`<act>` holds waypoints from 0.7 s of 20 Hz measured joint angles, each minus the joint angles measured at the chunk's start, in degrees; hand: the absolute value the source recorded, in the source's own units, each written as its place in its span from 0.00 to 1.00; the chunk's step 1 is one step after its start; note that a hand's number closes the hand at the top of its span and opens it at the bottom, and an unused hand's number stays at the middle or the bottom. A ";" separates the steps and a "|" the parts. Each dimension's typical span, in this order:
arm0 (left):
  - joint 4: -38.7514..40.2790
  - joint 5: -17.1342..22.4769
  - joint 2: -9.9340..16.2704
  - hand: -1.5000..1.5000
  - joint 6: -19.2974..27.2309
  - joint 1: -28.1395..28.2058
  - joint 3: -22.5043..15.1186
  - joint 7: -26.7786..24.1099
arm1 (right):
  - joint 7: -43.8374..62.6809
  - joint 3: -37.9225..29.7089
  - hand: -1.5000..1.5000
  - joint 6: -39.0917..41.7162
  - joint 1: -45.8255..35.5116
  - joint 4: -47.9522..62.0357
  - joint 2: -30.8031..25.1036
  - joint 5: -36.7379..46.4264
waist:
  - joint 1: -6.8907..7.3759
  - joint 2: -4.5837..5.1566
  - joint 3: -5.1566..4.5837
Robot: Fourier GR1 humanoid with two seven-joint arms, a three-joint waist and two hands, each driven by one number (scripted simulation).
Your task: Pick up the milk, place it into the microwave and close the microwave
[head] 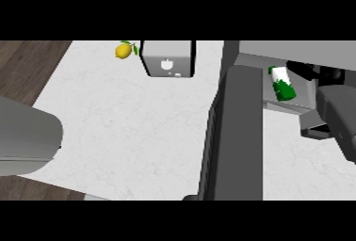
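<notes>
The milk (pixel 281 84), a green and white carton, lies tilted inside the microwave (pixel 292 49) at the upper right. The microwave's dark grey door (pixel 233 136) stands open and reaches down towards the near edge of the counter. My right hand (pixel 313 71) is just to the right of the carton, open and apart from it, with its grey forearm (pixel 341 117) coming in from the right edge. Of my left arm only the grey forearm (pixel 24 141) shows, at the left edge; its hand is out of view.
A grey box-shaped appliance (pixel 167 59) stands at the back of the white marble counter (pixel 132 127), with a lemon (pixel 124 50) to its left. Wooden floor (pixel 28 66) shows past the counter's left edge.
</notes>
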 measured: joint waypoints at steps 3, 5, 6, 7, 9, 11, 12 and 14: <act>0.53 -0.57 0.06 0.00 -0.09 -0.38 -0.26 0.07 | -0.75 -1.15 0.00 1.89 -1.25 -0.74 1.02 -1.24 | -0.11 -0.21 0.20; 0.82 -0.92 0.21 0.00 -0.21 -0.72 -0.42 0.10 | -1.15 -1.29 0.00 4.05 -2.45 -1.00 2.21 -1.51 | 0.13 -0.38 0.20; 1.05 -1.14 0.38 0.00 -0.25 -1.06 -0.42 0.06 | -0.86 -1.07 0.00 5.28 -2.94 -0.76 2.70 -1.35 | 0.23 -0.38 0.17; 1.12 -1.43 0.56 0.00 -0.29 -1.31 -0.46 0.10 | -0.48 -0.46 0.00 5.93 -3.24 -0.37 3.27 -0.77 | 0.29 -0.47 0.12; 1.40 -1.91 0.56 0.00 -0.31 -1.79 -0.66 0.04 | 0.49 0.70 0.00 6.52 -3.90 0.26 3.90 0.39 | 0.54 -0.41 0.04; 1.82 -2.38 0.65 0.00 -0.51 -2.22 -0.88 -0.01 | 2.21 1.80 0.00 6.18 -5.25 0.80 4.80 1.52 | 0.78 -0.53 -0.07; 2.17 -2.58 0.48 0.00 -0.59 -2.40 -0.93 -0.19 | 2.95 2.14 0.00 5.82 -5.78 0.99 5.20 1.88 | 0.78 -0.60 -0.12; 2.56 -2.87 0.43 0.00 -0.73 -2.57 -1.05 -0.25 | 4.46 2.65 0.00 4.17 -6.87 1.26 6.60 2.44 | 0.93 -0.79 -0.17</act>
